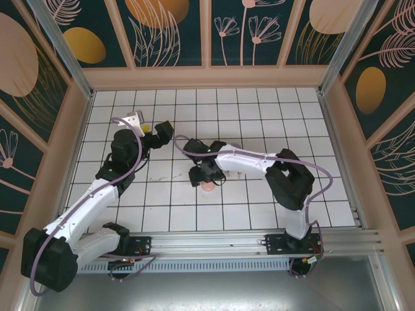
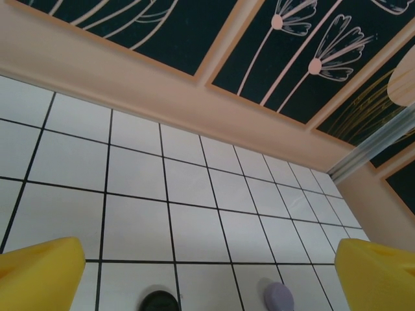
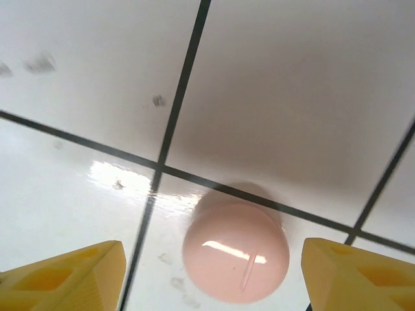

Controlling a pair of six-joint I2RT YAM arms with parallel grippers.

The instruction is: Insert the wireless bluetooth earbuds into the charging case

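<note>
A pinkish-tan charging case [image 3: 237, 259], rounded and glossy with its lid down, lies on the white tiled table [image 1: 259, 103] just below a grid line. My right gripper [image 3: 214, 275] is open around it. One yellow fingertip [image 3: 71, 275] stands to its left and the other to its right, both clear of the case. From above, the right gripper [image 1: 204, 175] hangs over the case [image 1: 209, 186] near the table's middle. My left gripper [image 1: 163, 133] is open wide and holds nothing. The earbuds show in the top view, just below my right arm's white link.
Low in the left wrist view, ahead of the left gripper [image 2: 211, 275], a black rounded case [image 2: 159, 301] and a lavender one [image 2: 280, 297] sit on the tiles. Beyond them runs the peach back wall [image 2: 194, 97]. Side walls fence the table.
</note>
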